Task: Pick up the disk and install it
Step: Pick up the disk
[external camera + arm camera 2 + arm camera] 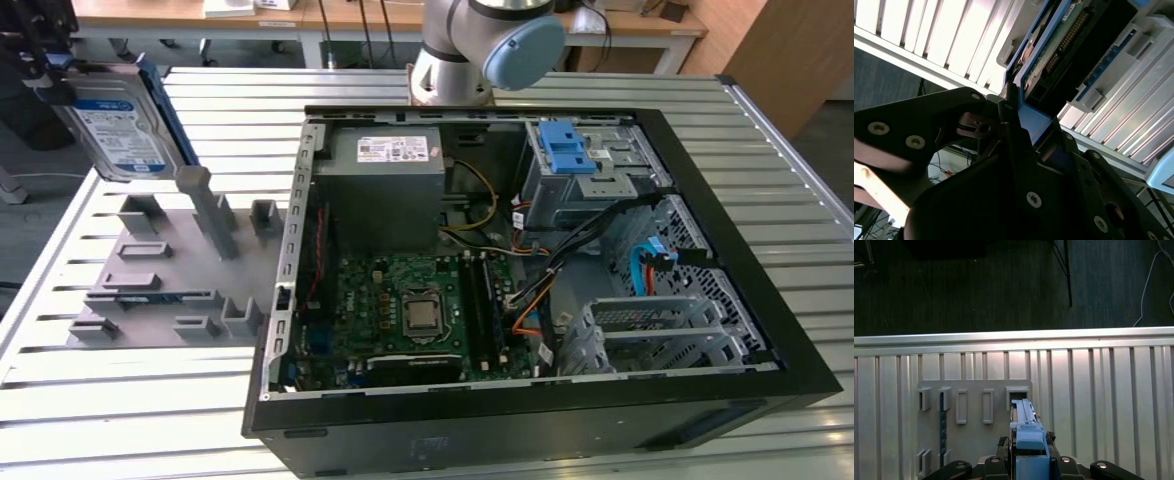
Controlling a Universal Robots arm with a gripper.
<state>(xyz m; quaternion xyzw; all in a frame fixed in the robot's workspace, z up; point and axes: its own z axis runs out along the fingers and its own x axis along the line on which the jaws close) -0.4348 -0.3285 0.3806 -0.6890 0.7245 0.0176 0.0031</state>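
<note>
Grips the disk by its blue rail with the gripper pinched narrow across the thin edges, and holds it upright at ten o'clock in the exterior view, at the far end of the grey holder. Likely handles as a dense, stiff, fairly heavy slab, smooth on its metal faces and fragile to knocks, so better taken by the rail sides than by the label or bare circuit board. Leaves the open computer case well apart toward four o'clock, with its blue latch at the case's one o'clock.
</note>
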